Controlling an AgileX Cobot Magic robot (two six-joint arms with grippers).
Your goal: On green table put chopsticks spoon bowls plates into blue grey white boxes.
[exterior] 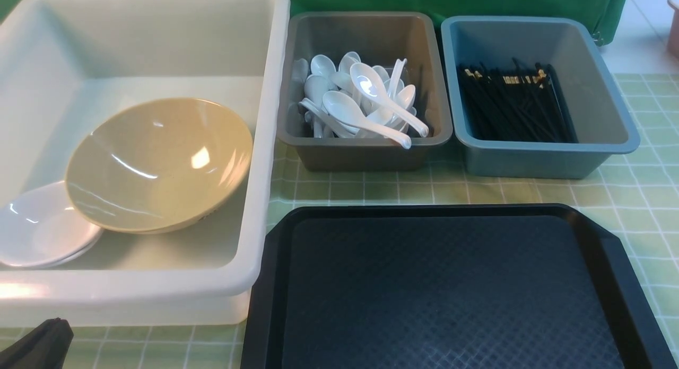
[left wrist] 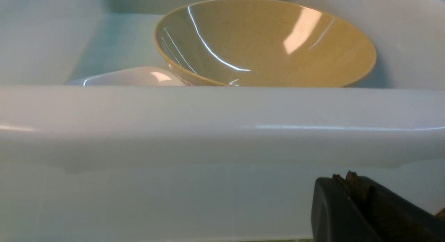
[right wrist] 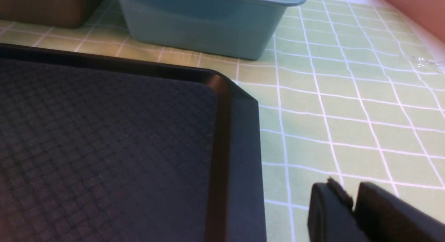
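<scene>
Since every dish looks put away already, the job seems almost done, and the best thing now is for both arms to pull back slowly without bumping a box.

Biggest of all is the surface [exterior: 636, 189], a pale green cloth with white squares. Behind it hangs a dark green cloth [exterior: 451, 3], and a bit of pale floor shows at the far right. The big white box [exterior: 265, 146] sits on the left. Inside it the tan bowl [exterior: 159, 165] leans on the two white plates [exterior: 42, 228] in the near left corner. The black tray [exterior: 451, 289] lies near and in the middle, with nothing on it. The blue box [exterior: 536, 157] is far right and holds the black chopsticks [exterior: 514, 109]. The grey box [exterior: 366, 154] stands between the white and blue ones, full of white spoons [exterior: 366, 104].

The left gripper [left wrist: 351, 186] is closed and holds nothing. It sits low, just outside the near wall of the white box, so it should back away from that wall. The right gripper [right wrist: 353, 200] is open only a crack and holds nothing. It hangs over the cloth just right of the tray's right edge.
</scene>
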